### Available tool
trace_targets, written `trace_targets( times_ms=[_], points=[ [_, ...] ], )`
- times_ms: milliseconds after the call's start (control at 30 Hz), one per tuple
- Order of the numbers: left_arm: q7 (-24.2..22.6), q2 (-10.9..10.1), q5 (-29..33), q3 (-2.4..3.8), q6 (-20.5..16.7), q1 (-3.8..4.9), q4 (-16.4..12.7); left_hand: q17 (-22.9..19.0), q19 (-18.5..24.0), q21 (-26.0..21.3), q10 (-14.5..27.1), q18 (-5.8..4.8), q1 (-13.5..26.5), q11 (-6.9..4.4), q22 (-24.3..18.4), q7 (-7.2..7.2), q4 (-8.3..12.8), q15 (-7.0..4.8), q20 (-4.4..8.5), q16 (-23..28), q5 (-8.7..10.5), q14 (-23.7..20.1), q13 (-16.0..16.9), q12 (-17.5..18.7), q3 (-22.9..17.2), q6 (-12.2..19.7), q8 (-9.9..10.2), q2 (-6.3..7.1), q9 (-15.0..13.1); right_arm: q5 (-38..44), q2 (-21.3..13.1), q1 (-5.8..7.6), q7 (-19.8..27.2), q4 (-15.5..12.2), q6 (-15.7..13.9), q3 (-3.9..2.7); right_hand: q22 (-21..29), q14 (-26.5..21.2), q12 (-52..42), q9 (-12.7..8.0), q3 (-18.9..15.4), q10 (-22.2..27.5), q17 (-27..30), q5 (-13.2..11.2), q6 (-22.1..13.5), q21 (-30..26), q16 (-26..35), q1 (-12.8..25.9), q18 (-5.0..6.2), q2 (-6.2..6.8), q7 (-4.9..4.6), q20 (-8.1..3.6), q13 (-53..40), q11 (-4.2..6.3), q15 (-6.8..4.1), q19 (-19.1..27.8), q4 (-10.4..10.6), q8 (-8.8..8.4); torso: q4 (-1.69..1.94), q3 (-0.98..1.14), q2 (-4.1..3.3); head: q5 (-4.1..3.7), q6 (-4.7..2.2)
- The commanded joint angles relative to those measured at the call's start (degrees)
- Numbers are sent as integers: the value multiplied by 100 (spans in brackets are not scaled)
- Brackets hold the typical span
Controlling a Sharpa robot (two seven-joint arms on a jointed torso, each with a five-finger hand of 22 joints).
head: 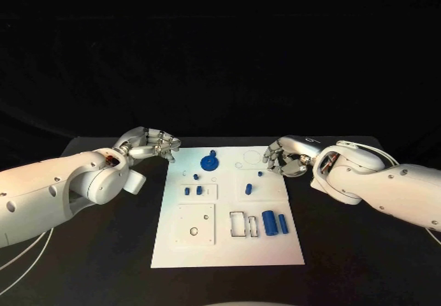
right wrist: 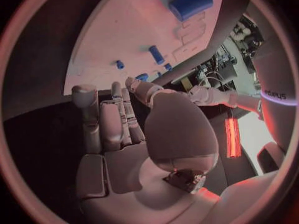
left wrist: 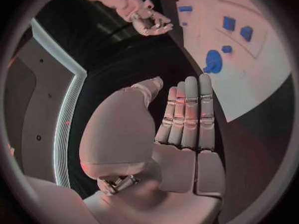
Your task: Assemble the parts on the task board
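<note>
the task board [head: 184, 245] lies flat in the middle of the black surface [head: 92, 268], its long side running from 6 o'clock to 12 o'clock in the head view. near its 12 o'clock end sits a round blue part [head: 209, 162] with a small knob on top. below it, on the left half, two small blue pegs [head: 193, 190] stand side by side in a raised oblong plate, and at about the same height on the right half two small blue pieces sit on another plate. toward 4 o'clock on the board a large blue cylinder [head: 269, 222] lies beside a slimmer blue cylinder [head: 282, 223], just right of two empty rectangular outlines. a plain white square plate with small holes takes up the 7 o'clock area of the board.

the left hand [head: 151, 143] hovers off the board's 10 o'clock corner, near but not touching it; in its wrist view its fingers [left wrist: 190, 114] are stretched out straight and close together, with nothing in them. the right hand [head: 287, 158] hangs just off the board's 2 o'clock corner, palm toward the board; its wrist view shows its fingers [right wrist: 118, 117] curled over the dark surface, also holding nothing. both hands are well apart from every blue part.
</note>
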State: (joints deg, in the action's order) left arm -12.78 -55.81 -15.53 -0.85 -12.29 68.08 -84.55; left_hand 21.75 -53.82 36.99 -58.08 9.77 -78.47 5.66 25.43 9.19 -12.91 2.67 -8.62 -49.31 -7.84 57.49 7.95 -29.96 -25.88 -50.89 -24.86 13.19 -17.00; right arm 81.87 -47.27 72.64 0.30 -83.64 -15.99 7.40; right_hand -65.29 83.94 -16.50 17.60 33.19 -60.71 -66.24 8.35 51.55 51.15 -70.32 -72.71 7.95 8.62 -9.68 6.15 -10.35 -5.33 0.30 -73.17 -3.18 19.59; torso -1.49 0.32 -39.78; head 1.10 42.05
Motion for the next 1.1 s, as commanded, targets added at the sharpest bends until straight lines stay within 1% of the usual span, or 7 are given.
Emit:
trace_targets(
  times_ms=[33, 200, 367, 467, 733, 867, 1100],
  points=[
    [-757, -25, 1390, 3, 201, -2, -98, -84, -6, -271, -135, 68, -85, 10, -188, -9, -38, 25, -59, 200, 12, -111, -64, 161, 62, -10, 66, -39, 1, 1324, 91, 4, -547, -3, 144, 1, -62, 169, 36, -12, 60, -59, -58, -29, 63, 81, -63, -44, -61, 3, 1, 4, 22, -13, 22, -73, 11, -36, -11, 4, -2, -22, -14],
    [-954, -35, 1537, 3, 240, -12, -196, -135, -101, -441, -290, 74, -213, -2, -319, -12, -14, 19, -61, 328, -3, -80, -121, 336, 61, -116, 108, -65, -3, 1564, 243, -6, -717, 54, 104, 0, -166, 187, 49, -19, 102, -154, -133, 25, 102, 213, -158, -18, -79, 54, 4, 8, 39, -5, 21, -113, 16, -67, -1, 1, -1, -53, -21],
    [-1036, -25, 1602, 2, 233, -19, -255, -140, -135, -469, -326, 74, -234, -5, -343, -12, -8, 15, -56, 348, -2, -58, -133, 377, 64, -138, 120, -70, -4, 1647, 354, -33, -787, 96, 163, 2, -192, 179, 79, -28, 113, -157, -123, 51, 93, 233, -167, 19, -81, 102, -5, 10, 55, -12, 26, -108, 27, -102, 2, 12, -10, 5, -17],
    [-1060, -21, 1623, 2, 197, -21, -280, -147, -155, -496, -324, 71, -238, 12, -365, 16, -7, 23, -55, 370, 0, -56, -146, 424, 79, -119, 151, -55, 4, 1664, 422, -68, -804, 140, 246, 5, -202, 171, 110, -38, 124, -134, -116, 42, 65, 233, -172, 43, -81, 128, -19, 17, 68, -27, 36, -98, 38, -136, -10, 7, -9, 16, -6],
    [-1093, -12, 1657, 2, 183, -23, -294, -154, -183, -530, -308, 68, -248, 45, -391, 64, 1, 43, -59, 392, 1, -51, -157, 470, 103, -81, 185, -40, 11, 1627, 541, -177, -819, 211, 435, 10, -236, 166, 129, -43, 133, -121, -116, 29, 45, 274, -180, 45, -89, 150, -28, 23, 76, -35, 43, -108, 32, -160, -6, 12, -10, 35, 22],
    [-1091, -6, 1659, 2, 199, -24, -298, -155, -184, -532, -308, 68, -250, 47, -393, 66, 2, 44, -59, 393, 0, -51, -157, 472, 104, -80, 186, -41, 11, 1628, 600, -205, -833, 276, 453, 13, -235, 165, 132, -44, 135, -119, -114, 29, 42, 271, -179, 44, -88, 154, -29, 24, 77, -36, 45, -105, 30, -164, -5, 6, -11, 32, 28],
    [-1061, 2, 1646, 2, 227, -24, -298, -156, -188, -539, -305, 67, -255, 51, -398, 70, 6, 47, -61, 397, 0, -52, -158, 479, 107, -75, 190, -42, 11, 1632, 701, -256, -833, 386, 482, 20, -248, 158, 128, -38, 164, -145, -107, 42, 63, 278, -182, 25, -87, 132, -26, 28, 75, -32, 46, -99, 25, -163, 3, 10, -10, 32, 45]
  ],
)
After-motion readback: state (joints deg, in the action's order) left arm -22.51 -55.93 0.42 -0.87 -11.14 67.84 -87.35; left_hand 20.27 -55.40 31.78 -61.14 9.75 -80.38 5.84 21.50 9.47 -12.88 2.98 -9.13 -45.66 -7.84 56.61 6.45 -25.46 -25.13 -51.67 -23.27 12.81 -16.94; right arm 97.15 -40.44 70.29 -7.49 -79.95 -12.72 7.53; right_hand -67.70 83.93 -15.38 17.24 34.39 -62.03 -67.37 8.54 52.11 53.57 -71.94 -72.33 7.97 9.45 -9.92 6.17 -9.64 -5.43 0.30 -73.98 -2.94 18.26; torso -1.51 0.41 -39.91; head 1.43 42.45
